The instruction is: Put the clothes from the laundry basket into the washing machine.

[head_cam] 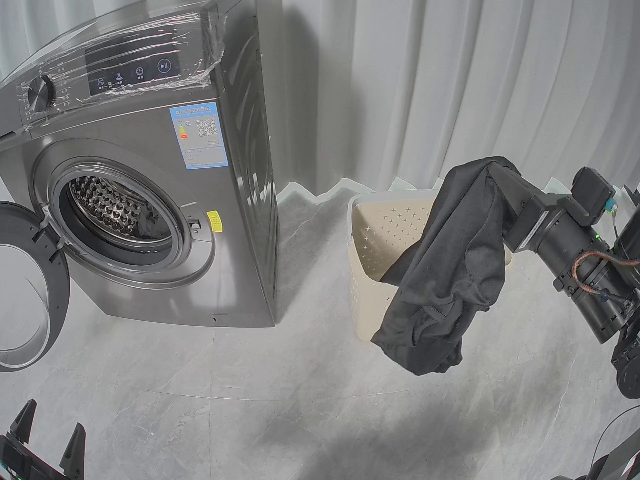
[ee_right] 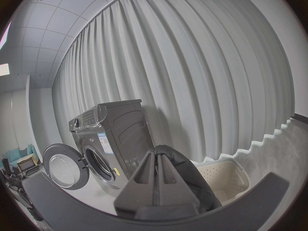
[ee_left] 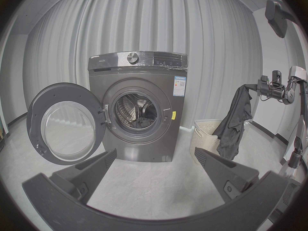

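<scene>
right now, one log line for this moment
right hand shut on dark garment hanging over basket | left hand open | washer door open

white pleated curtain [head_cam: 433, 68] behind grey tiled floor [head_cam: 267, 401].

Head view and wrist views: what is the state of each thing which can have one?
Washing machine door, open wide.
Drum, holds dark cloth.
Laundry basket, upright on the floor.
Right gripper, shut on the dark garment.
Dark garment, hanging over the basket.
Left gripper, open, empty.
</scene>
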Controlling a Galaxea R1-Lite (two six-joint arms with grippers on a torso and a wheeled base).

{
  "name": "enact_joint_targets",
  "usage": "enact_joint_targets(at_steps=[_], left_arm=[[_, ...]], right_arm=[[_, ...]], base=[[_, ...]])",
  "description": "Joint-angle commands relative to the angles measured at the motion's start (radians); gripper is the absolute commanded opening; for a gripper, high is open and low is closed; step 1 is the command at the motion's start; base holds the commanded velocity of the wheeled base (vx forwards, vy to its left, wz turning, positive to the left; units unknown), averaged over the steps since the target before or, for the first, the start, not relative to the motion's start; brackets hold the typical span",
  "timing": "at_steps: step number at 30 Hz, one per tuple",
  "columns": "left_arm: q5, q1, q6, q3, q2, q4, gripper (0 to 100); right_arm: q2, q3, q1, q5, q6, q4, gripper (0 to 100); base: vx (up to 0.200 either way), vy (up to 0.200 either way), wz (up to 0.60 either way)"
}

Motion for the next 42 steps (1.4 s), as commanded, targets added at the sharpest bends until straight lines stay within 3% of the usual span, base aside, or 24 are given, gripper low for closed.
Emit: enact_joint_targets(at_steps=[1, 30, 42], left_arm=[[0.0, 0.001, 0.0, 0.015, -0.016, 0.0, 100], [0.002, 0.001, 0.0, 0.015, -0.016, 0.0, 100], [0.0, 0.001, -0.002, 0.015, -0.016, 0.0, 100]], right_arm=[[0.013, 0.0, 0.006, 0.0, 0.0, -0.001, 0], [0.001, 0.005, 0.007, 0.009, 0.006, -0.006, 0], [0.002, 0.005, 0.007, 0.012, 0.006, -0.01, 0]], base=[[0.0, 0.2, 0.0], [0.0, 0.2, 0.0], [-0.05, 0.0, 0.0]])
